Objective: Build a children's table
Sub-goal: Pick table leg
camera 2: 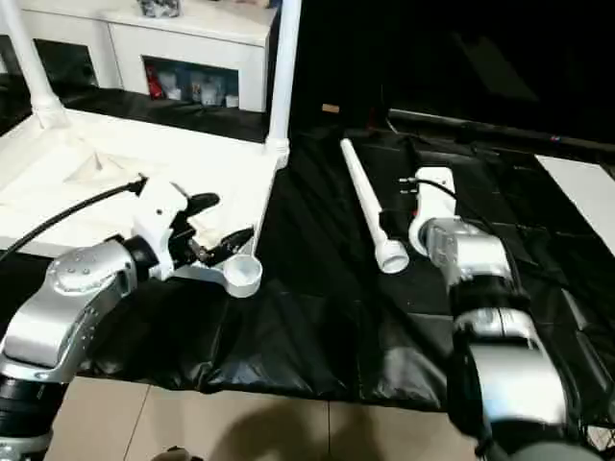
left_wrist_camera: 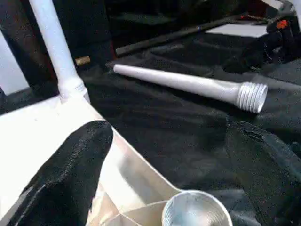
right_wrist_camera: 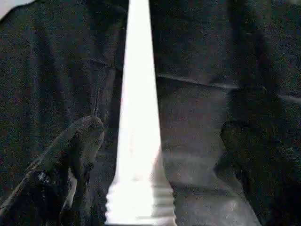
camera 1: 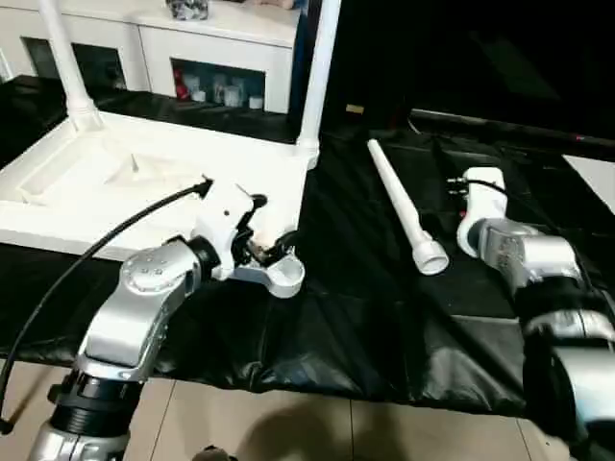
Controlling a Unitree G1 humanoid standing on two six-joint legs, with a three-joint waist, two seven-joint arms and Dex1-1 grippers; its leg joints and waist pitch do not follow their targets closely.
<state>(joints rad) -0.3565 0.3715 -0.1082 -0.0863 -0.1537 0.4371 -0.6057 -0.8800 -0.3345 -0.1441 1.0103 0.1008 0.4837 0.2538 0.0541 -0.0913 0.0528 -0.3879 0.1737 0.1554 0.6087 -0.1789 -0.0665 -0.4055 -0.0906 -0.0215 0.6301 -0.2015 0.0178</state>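
Observation:
The white table top (camera 1: pixel 115 206) lies upside down on the black cloth at the left. Two white legs (camera 1: pixel 322 67) (camera 1: pixel 60 53) stand upright in its far corner sockets. The near right corner socket (camera 1: pixel 285 276) is empty. My left gripper (camera 2: pixel 223 223) hovers open just above and behind that socket, fingers (left_wrist_camera: pixel 70 174) apart with nothing between them. A loose leg (camera 1: pixel 402 204) lies on the cloth to the right, threaded end (left_wrist_camera: pixel 251 96) toward me. My right gripper (right_wrist_camera: pixel 160 155) is open and straddles this leg (right_wrist_camera: pixel 138 108) near its threaded end.
A white glass-door cabinet (camera 1: pixel 221 58) stands behind the table top. The black cloth (camera 1: pixel 365 317) covers the work surface and ends at tiled floor (camera 1: pixel 288 423) in front. A black cable (camera 1: pixel 106 240) loops from my left wrist. A white surface (camera 1: pixel 596 178) shows at the far right.

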